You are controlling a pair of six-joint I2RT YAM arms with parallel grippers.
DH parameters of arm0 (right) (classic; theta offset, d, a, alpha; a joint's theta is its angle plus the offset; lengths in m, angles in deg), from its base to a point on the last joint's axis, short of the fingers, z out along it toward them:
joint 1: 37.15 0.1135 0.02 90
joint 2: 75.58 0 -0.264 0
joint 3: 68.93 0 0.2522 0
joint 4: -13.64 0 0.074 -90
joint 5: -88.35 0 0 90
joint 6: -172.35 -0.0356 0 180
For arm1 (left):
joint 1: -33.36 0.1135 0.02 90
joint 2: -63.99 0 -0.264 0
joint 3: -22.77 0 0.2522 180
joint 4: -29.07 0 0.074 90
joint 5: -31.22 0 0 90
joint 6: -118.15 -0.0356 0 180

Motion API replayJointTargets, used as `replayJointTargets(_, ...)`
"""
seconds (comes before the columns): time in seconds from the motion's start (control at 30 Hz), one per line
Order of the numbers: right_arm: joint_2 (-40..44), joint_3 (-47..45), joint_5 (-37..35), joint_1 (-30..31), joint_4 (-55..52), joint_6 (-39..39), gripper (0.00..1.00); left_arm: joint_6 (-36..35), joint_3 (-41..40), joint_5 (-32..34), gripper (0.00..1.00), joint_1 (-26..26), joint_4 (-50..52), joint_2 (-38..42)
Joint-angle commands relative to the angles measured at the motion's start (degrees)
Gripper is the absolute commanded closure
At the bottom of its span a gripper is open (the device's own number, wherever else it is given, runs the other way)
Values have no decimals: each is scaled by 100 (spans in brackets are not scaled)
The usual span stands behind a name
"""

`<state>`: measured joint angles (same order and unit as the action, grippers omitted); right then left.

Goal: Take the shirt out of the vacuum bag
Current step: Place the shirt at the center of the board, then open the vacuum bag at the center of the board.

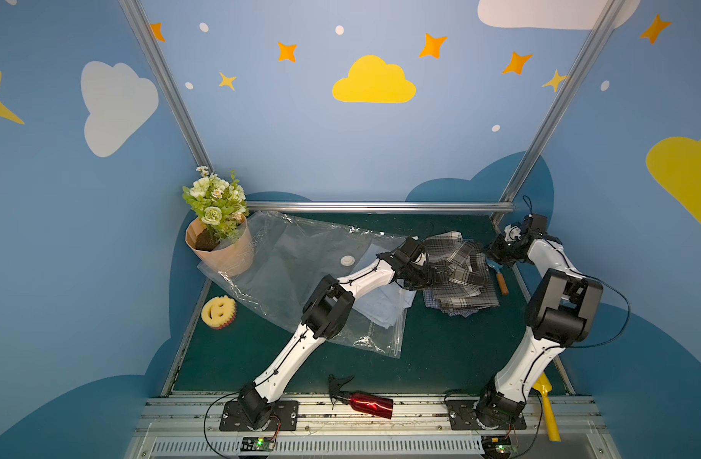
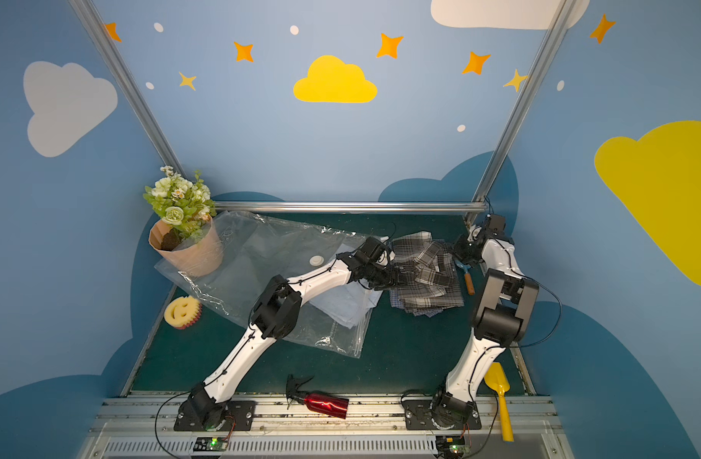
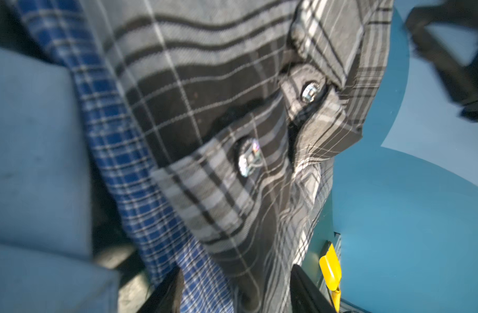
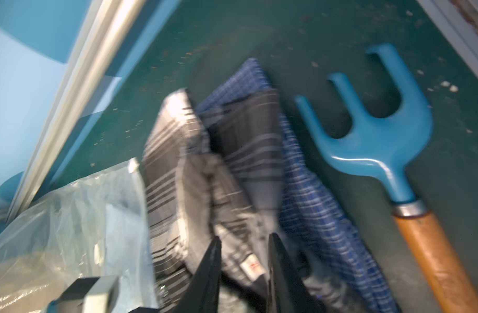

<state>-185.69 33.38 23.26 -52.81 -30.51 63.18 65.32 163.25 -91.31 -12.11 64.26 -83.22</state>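
The bag [image 1: 301, 254] sprawls over the centre-left of the table [image 1: 440, 357] in both top views, clear and crinkled, with bright glints along its creases. It has a round white valve [image 1: 347, 260] on its face and its mouth edge [image 1: 398, 334] turned toward the right of the frame. A flower pot [image 1: 221, 246] stands at its upper-left corner, and a pale blue folded cloth [image 1: 380, 306] lies inside near the mouth, partly under the left arm [image 1: 364, 278]. The shirt [image 1: 460, 274] is outside the bag, just right of the mouth and right of centre in the frame. It is a rumpled heap of grey and black plaid lying on a blue-checked cloth [image 1: 454, 314]. The left wrist view shows its pocket flap and a shiny snap [image 3: 311, 92] close up. The left jaws stand spread wide at the heap's left edge, with plaid lying loose between them. The right arm [image 1: 539, 258] reaches in from the upper right. The right jaws are narrowly parted over a fold of the shirt, and a small white label [image 4: 252, 267] shows in the gap. A blue rake [image 4: 381, 135] with a wooden handle lies just beside the heap, on its right in the top views.
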Motion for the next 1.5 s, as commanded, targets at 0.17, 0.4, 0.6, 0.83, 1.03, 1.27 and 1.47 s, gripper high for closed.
replayJointTargets(0.17, -63, -673, 1594, 130, 1927, -321, 77, -492, -1255, 216, 34, 318, -588, 1800)
replayJointTargets(0.4, -1440, -248, 1980, -216, 2731, -881, 83, -701, -2594, 429, 30, 616, -901, 2920)
replayJointTargets(0.6, -2004, 57, 2069, -234, 2927, -1186, 82, -882, -3302, 574, 28, 753, -950, 3315)
replayJointTargets(0.83, -1177, -384, 1994, -193, 3048, -1200, 78, -1210, -3494, 913, 26, 658, -602, 3147)
replayJointTargets(1.03, 33, -1532, 2102, 119, 3597, -1443, 79, -1189, -3549, 1149, 25, 542, -675, 2840)
replayJointTargets(1.27, 455, -2750, 2388, 657, 4683, -1948, 80, -1086, -3275, 1207, 23, 439, -689, 2408)
replayJointTargets(1.47, -84, -3239, 2480, 991, 5192, -2025, 82, -1690, -2760, 1371, 18, 207, -169, 2088)
